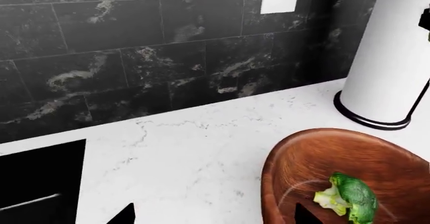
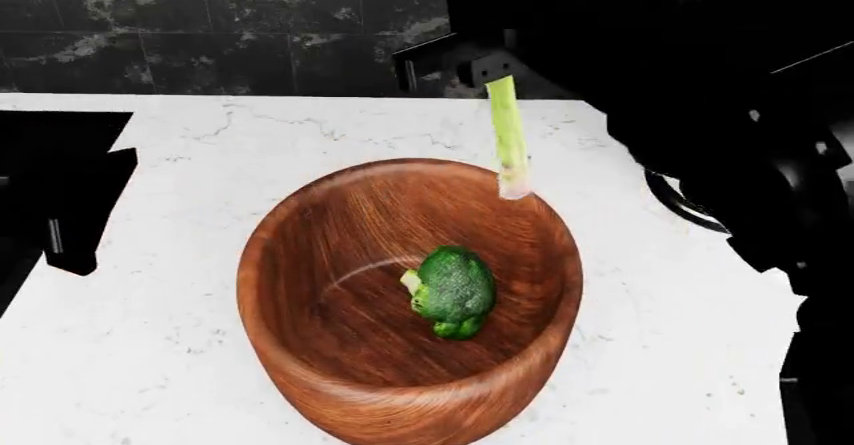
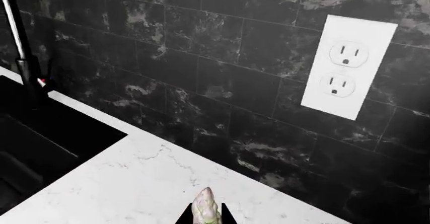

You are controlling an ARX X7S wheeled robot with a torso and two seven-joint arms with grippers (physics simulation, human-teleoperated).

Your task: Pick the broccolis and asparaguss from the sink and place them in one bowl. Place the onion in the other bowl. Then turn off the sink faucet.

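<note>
While you hold the spear over the bowl, these are the readings that matter:

Right jaws: your right gripper point(image 2: 499, 77) is clamped on the asparagus point(image 2: 507, 137), gripping it near the tip end; in the right wrist view the pointed tip point(image 3: 205, 209) pokes up between the jaws.

Spear axis: it hangs nearly upright in the head view, whitish cut end down, running from 12 to 6 o'clock.

Key relation: the cut end hovers just above the bowl point(image 2: 287, 255) at its far rim, around 1 o'clock of the bowl's centre. I judge a release here risks the spear tipping against the rim; the hollow of the bowl lies toward 7 o'clock from the jaws, so a small shift that way looks safer.

Bowl contents: one broccoli point(image 2: 451, 290) lies on the bowl floor, a little toward 4 o'clock of centre, stalk pointing to about 10 o'clock. Nothing else is in it.

Left jaws: only dark finger tips show at the edge of the left wrist view; you cannot tell how wide they stand. They appear to carry nothing.

Desk: the white marble desk point(image 2: 160, 345) carries the bowl; a white cylinder with a black base point(image 1: 389, 58) stands beyond it.

Sink: its black edge point(image 3: 47, 133) and the faucet column point(image 3: 20, 48) show in the right wrist view, well apart from the bowl.

Not in view: the onion, the second bowl.
</note>
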